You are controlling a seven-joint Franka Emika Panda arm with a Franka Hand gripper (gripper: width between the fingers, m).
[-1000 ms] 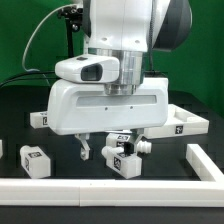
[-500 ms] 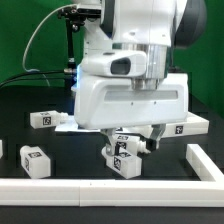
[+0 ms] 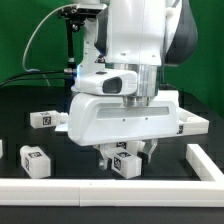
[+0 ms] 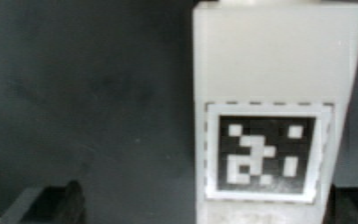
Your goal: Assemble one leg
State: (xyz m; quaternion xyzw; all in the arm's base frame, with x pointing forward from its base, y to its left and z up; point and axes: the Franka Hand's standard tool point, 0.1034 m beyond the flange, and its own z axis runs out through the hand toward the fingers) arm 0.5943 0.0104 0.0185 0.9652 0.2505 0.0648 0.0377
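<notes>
Two white legs with black-and-white tags lie close together at the middle of the table, one in front (image 3: pixel 127 165) and one behind (image 3: pixel 122 147). My gripper (image 3: pixel 127 157) is low over them and open, with a dark finger (image 3: pixel 105 155) on one side of the front one and the other (image 3: pixel 150 150) on the opposite side. In the wrist view one leg (image 4: pixel 265 90) runs down the right of the frame with its tag facing the camera. It lies between the fingertips (image 4: pixel 51 205), nearer the other finger than this one. My gripper (image 4: pixel 202 212) holds nothing.
Two more legs lie at the exterior view's left, one further back (image 3: pixel 42 119) and one near the front (image 3: pixel 35 158). The large flat white panel (image 3: pixel 190 124) lies at the right. A white rail (image 3: pixel 100 185) runs along the front and turns back at the right (image 3: pixel 205 160).
The hand has moved right and come down over the two middle legs. The fingers now stand on either side of the front one. The legs have not moved.
</notes>
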